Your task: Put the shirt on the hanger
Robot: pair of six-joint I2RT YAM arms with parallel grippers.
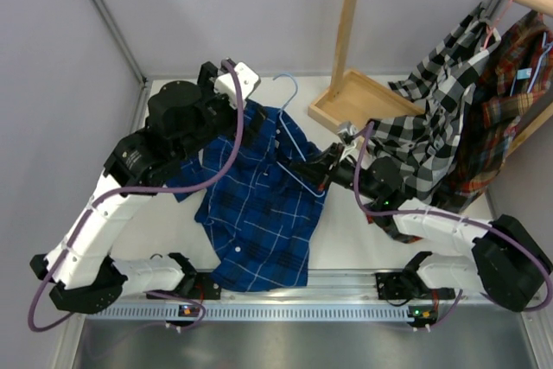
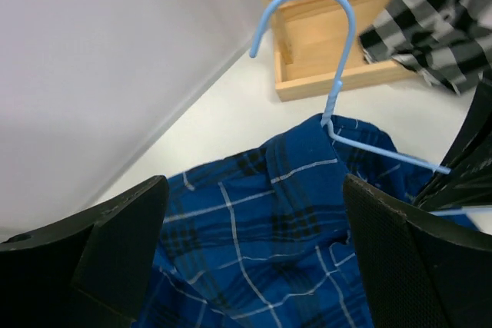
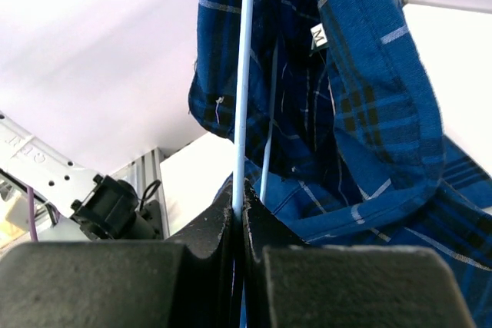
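Note:
The dark blue plaid shirt [image 1: 259,205] lies spread on the white table, collar toward the back. The light-blue wire hanger [image 1: 289,92] is only partly inside it, and its hook [image 2: 338,51] sticks out past the collar. My left gripper [image 2: 254,186] hangs open high above the shirt [image 2: 261,243] near the collar, with nothing between its fingers. My right gripper [image 3: 244,190] is shut on the hanger's thin wire [image 3: 244,74] at the shirt's right shoulder [image 1: 315,170]. That wire is bare, in front of the shirt.
A wooden rack base [image 1: 359,101] with an upright post stands at the back right. A black-and-white checked shirt [image 1: 441,118] and a red-brown plaid shirt [image 1: 510,101] hang from its rail. An aluminium rail [image 1: 302,308] runs along the near edge.

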